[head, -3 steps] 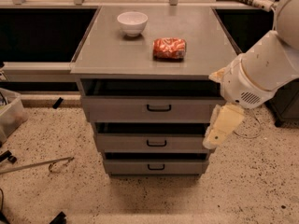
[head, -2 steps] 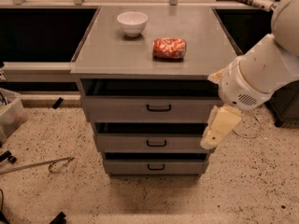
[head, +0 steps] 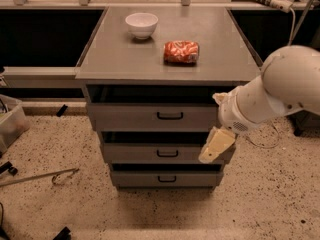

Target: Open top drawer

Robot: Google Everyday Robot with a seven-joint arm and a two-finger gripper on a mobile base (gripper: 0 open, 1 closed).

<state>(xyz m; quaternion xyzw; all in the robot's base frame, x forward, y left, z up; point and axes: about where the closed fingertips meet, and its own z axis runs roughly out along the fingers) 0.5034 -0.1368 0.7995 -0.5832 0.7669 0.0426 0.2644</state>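
Note:
The top drawer [head: 130, 118] is the uppermost of three grey drawers under the grey cabinet top [head: 125, 59]. Its flat front carries a small black handle [head: 170, 116], and it sits flush in line with the two drawers below. My gripper [head: 215, 146] is cream-coloured, hangs from the white arm [head: 280, 91], and points down and left. It sits in front of the right end of the middle drawer [head: 150, 154], below and to the right of the top drawer's handle, touching nothing that I can see.
A white bowl [head: 141, 24] and a red soda can [head: 181, 52] lie on the cabinet top. The bottom drawer [head: 150, 179] is near the speckled floor. A metal rod [head: 40, 176] lies on the floor at left, beside a plastic bin [head: 10, 124].
The arm has swung left and a little down, bringing the gripper from beside the cabinet's right edge to in front of the middle drawer's right end. The drawers have not moved.

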